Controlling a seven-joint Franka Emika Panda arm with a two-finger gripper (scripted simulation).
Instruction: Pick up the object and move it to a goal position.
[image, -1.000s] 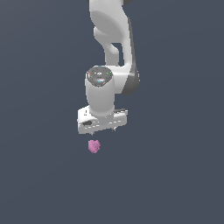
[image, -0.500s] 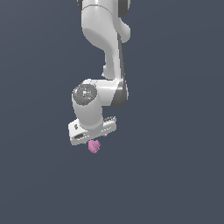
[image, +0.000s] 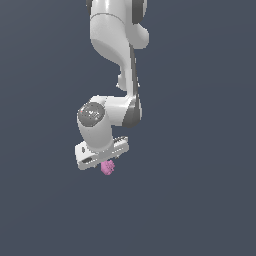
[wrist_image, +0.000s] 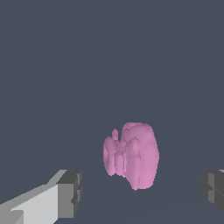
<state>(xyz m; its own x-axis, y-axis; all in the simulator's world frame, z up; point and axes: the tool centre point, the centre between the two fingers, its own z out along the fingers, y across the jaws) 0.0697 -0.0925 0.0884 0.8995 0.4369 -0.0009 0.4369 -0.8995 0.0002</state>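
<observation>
A white Franka Panda arm (image: 115, 60) reaches down from the top of the exterior view over a flat, dark slate-grey surface (image: 200, 200), its wrist bent so that the gripper (image: 102, 161) sits low over the object (image: 107, 167), a small pink-magenta lumpy blob. In that view the blob peeks out just under the white gripper body, partly covered by it, and the fingers themselves are hard to make out. The wrist view settles the matter: the object (wrist_image: 131, 155) lies between the gripper's 2 fingers, with 1 grey-tipped fingertip (wrist_image: 70, 192) on one side and the other fingertip (wrist_image: 212, 189) at the frame's edge on the opposite side. The jaws are spread wide, with clear grey surface showing between each pad and the blob, so nothing is grasped and neither finger touches the object. The blob sits closer to the first fingertip than to the second, and its ridged, bumpy side faces that nearer finger while its smoother rounded bulk faces the other. Whether the fingertips reach the surface cannot be told from either view.
</observation>
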